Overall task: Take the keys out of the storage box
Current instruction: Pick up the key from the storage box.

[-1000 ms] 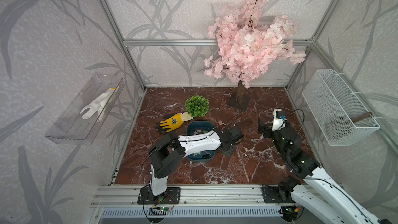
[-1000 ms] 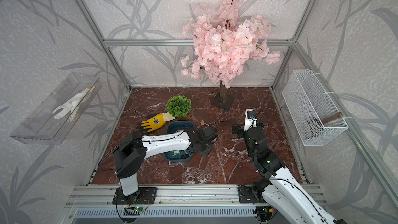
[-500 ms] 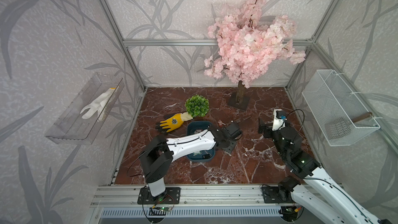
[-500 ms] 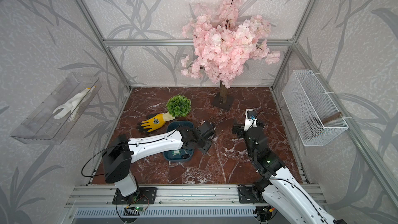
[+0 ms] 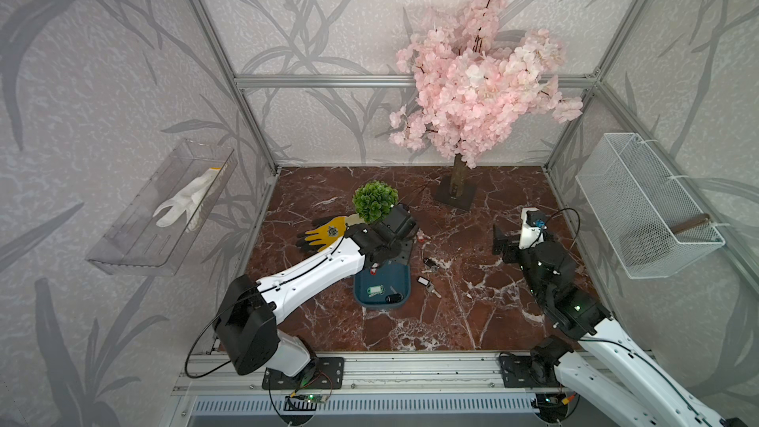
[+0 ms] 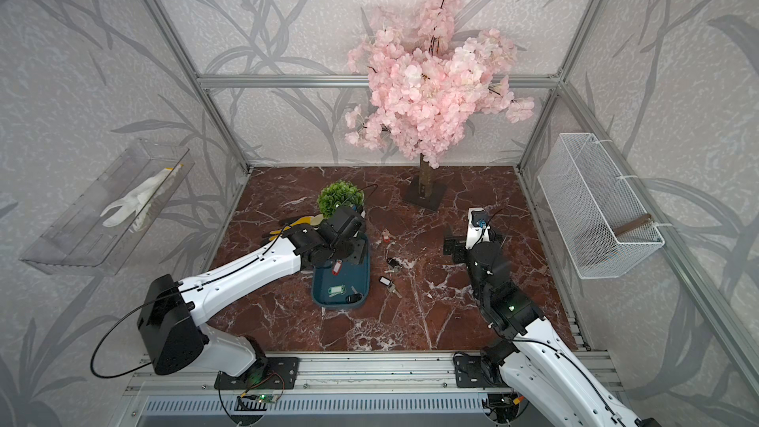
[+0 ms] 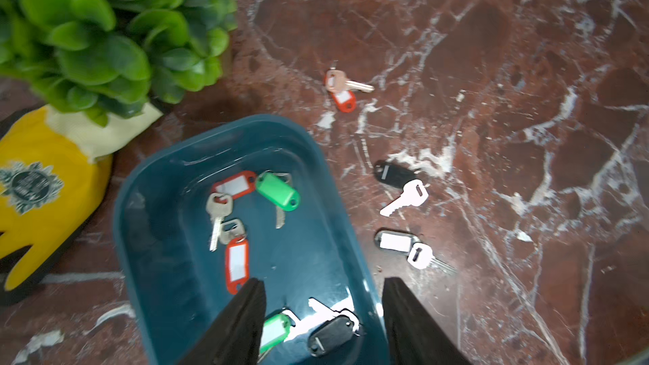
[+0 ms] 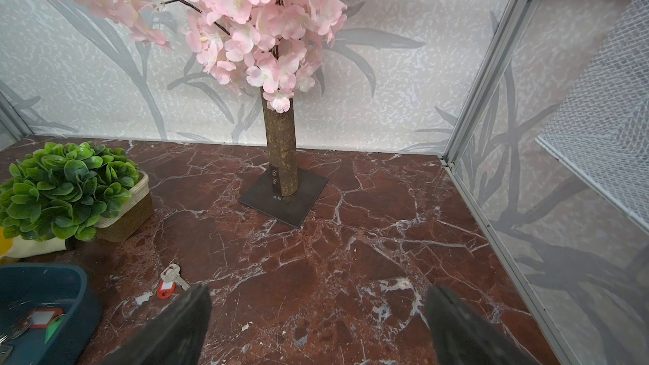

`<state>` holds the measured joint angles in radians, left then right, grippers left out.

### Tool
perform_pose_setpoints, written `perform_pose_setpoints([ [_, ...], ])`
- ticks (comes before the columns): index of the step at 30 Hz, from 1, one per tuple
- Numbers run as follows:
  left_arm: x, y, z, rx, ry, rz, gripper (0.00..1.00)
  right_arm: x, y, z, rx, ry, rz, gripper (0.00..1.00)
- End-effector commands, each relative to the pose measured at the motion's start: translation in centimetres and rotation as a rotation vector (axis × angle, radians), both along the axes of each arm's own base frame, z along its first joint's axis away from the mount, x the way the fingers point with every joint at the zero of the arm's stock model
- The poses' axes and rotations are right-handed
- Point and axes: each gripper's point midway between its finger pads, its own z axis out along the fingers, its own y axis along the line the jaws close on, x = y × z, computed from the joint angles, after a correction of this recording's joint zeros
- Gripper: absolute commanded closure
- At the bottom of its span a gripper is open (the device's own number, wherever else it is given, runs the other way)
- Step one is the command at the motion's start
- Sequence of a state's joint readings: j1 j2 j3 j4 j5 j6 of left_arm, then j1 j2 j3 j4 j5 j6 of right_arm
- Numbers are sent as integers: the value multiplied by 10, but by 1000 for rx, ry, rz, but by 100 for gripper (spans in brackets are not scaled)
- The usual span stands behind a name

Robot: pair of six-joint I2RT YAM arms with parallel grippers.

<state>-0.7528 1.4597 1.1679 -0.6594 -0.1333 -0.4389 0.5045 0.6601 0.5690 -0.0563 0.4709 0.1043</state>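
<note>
The storage box is a dark teal tray, seen in both top views. Several keys lie in it: two with red tags, two with green tags and one with a black tag. Three more keys lie on the marble right of the box: red tag, black tag, black-and-white tag. My left gripper hangs open and empty above the box's far end. My right gripper stands open and empty over bare marble at the right.
A potted green plant and a yellow glove sit just behind the box. A pink blossom tree on a metal base stands at the back. A clear tray hangs on the left wall, a white wire basket on the right.
My left gripper has opened and swung left, from the marble right of the box back over the box's far end. The right arm has not moved.
</note>
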Motion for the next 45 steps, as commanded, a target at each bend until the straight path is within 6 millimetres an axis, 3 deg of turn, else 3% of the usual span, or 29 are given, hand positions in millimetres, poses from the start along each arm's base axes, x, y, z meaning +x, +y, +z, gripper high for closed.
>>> perform_pose_setpoints([
  [1, -3, 29, -12, 35, 41, 90, 40, 2, -2, 5, 12, -20, -9, 1],
  [8, -1, 56, -47, 106, 144, 166, 40, 3, -1, 3, 15, -17, -7, 1],
  [20, 5, 63, -98, 189, 269, 189, 41, 2, -3, 3, 14, -15, -13, 1],
  [39, 9, 66, -137, 189, 339, 212, 59, 3, -5, -2, 18, -3, -20, 1],
  [45, 6, 65, -143, 182, 361, 205, 72, 2, -5, -5, 19, 3, -21, 1],
])
